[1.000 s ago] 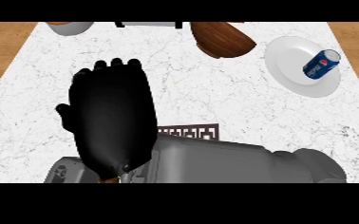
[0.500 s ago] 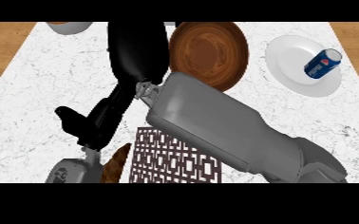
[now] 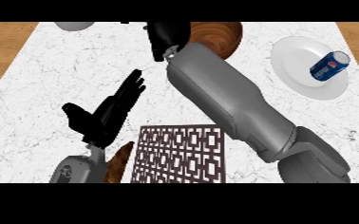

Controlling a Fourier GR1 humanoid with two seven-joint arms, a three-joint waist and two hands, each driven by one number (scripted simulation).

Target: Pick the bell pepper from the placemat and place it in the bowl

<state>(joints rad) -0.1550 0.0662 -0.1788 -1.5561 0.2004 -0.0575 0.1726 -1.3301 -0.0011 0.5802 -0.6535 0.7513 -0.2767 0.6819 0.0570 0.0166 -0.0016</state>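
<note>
Black right hand [image 3: 167,35] sits just left of the round brown wooden bowl [image 3: 221,34]; its grasp cannot be told. Black left hand [image 3: 105,116] is spread open.

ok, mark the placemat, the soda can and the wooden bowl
placemat [image 3: 179,156], head view, middle of its lattice pattern
soda can [image 3: 329,66], head view, its blue side
wooden bowl [image 3: 221,35], head view, exposed inside

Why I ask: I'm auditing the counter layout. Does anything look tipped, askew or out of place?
The blue can lies on its side on the white plate at the view's right, not upright. Nothing else stands out.
</note>
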